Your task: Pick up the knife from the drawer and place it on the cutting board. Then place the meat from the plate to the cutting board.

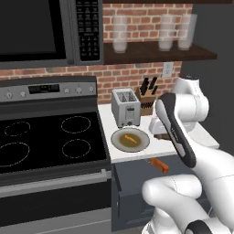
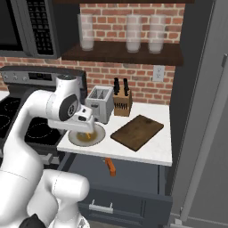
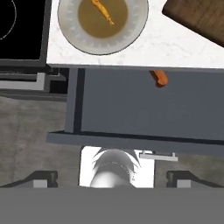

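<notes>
The drawer [image 3: 144, 109] stands pulled out under the tabletop [image 2: 147, 149]; the knife [image 3: 159, 78] lies inside at the back, its orange handle poking out from under the tabletop edge; the claw [image 3: 112, 178] hangs above the drawer front, fingers spread wide, holding nothing; the meat [image 3: 103, 12] rests on the plate [image 3: 70, 30]; the board [image 2: 137, 132] lies bare, right of the plate.

Glossy white rounded shells are seen along the whole arm [image 1: 192, 183], bulbous at each joint. Links are split by dark grey bands and black joint caps. Two small dark fingertips [image 3: 43, 178] are fitted on the gripper [image 3: 111, 179].
</notes>
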